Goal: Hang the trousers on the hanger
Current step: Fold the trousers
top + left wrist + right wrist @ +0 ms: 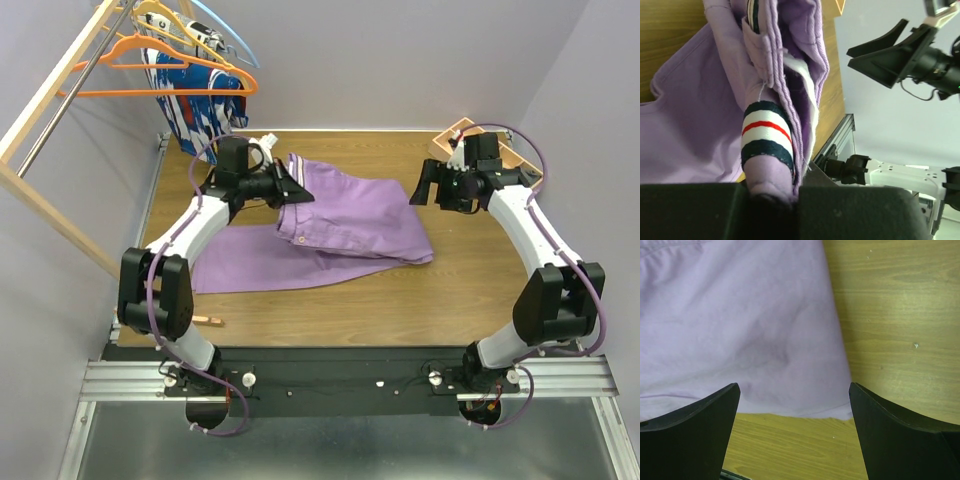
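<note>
Grasp step: clenched on trousers' (360, 215) waistband (765, 132) w/ left pincer (772, 195), right pincer (425, 188) released. Next, prob.: close right pincer.

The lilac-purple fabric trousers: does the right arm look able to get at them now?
Probably yes. The right claw hangs open just above the edge of the lilac-purple fabric trousers, nothing between them; the left claw pinches the striped waistband, well clear.

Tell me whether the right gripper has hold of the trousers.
No: the right gripper stands wide open over the edge of the trousers, with no cloth pinched between its jaws.
</note>
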`<state>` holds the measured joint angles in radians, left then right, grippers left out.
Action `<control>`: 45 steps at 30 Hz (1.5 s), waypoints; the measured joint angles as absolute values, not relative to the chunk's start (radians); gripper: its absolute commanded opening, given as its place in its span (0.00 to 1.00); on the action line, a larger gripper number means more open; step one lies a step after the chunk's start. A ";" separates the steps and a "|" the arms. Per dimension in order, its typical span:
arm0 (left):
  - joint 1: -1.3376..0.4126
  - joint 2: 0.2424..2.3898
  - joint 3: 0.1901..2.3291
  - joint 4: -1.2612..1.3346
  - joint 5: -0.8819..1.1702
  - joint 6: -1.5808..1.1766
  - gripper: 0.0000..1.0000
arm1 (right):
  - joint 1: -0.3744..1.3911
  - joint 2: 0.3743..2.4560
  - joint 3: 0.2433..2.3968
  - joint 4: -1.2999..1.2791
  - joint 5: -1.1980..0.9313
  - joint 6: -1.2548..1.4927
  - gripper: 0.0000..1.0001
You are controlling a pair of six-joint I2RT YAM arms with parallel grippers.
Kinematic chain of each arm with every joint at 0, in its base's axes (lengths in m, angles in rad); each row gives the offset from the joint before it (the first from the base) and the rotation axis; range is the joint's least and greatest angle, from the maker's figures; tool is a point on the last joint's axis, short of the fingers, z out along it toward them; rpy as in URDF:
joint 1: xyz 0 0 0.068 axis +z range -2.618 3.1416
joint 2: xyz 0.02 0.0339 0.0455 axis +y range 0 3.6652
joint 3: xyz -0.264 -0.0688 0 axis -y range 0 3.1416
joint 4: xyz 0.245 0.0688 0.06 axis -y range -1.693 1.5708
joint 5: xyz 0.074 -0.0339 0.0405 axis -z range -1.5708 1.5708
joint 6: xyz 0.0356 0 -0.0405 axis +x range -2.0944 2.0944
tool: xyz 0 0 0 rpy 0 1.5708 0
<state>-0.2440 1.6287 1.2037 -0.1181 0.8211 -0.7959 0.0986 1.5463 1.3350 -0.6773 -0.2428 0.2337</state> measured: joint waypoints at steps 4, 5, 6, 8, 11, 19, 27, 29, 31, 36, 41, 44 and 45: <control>-0.189 1.576 1.203 -0.169 0.848 -0.788 0.00 | 0.094 1.561 1.334 -0.653 -0.274 0.213 0.98; -0.166 1.562 1.203 -0.188 0.857 -0.776 0.00 | 0.091 1.573 1.332 -0.639 -0.294 0.204 0.98; -0.153 1.554 1.203 -0.208 0.865 -0.760 0.00 | 0.089 1.579 1.330 -0.632 -0.304 0.200 0.98; -0.124 1.542 1.203 -0.249 0.876 -0.728 0.00 | 0.084 1.597 1.321 -0.610 -0.344 0.187 0.98; -0.089 1.539 1.203 -0.326 0.883 -0.666 0.00 | 0.079 1.642 1.317 -0.583 -0.410 0.171 0.98; -0.020 1.501 1.147 -0.439 0.887 -0.561 0.00 | 0.078 1.744 1.308 -0.508 -0.554 0.128 0.95; 0.007 1.489 1.116 -0.486 0.879 -0.501 0.00 | 0.078 1.873 1.308 -0.450 -0.646 0.092 0.92; 0.014 1.489 1.116 -0.495 0.877 -0.494 0.00 | 0.078 1.898 1.308 -0.438 -0.669 0.082 0.92; 0.017 1.489 1.116 -0.499 0.875 -0.490 0.00 | 0.078 1.929 1.308 -0.429 -0.687 0.074 0.91; 0.018 1.489 1.116 -0.504 0.872 -0.476 0.00 | 0.078 2.012 1.324 -0.413 -0.738 0.055 0.90; 0.018 1.492 1.116 -0.504 0.871 -0.471 0.00 | 0.078 2.064 1.376 -0.399 -0.802 0.045 0.88; 0.018 1.494 1.116 -0.503 0.870 -0.471 0.00 | 0.082 2.088 1.394 -0.385 -0.835 0.041 0.85; 0.018 1.494 1.116 -0.503 0.869 -0.471 0.00 | 0.085 2.091 1.396 -0.381 -0.841 0.040 0.81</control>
<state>0.0177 1.4944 1.1160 -0.5034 0.8688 -0.4709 0.0853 2.0911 1.3956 -0.3809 -0.8413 0.0399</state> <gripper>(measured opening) 0.123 0.865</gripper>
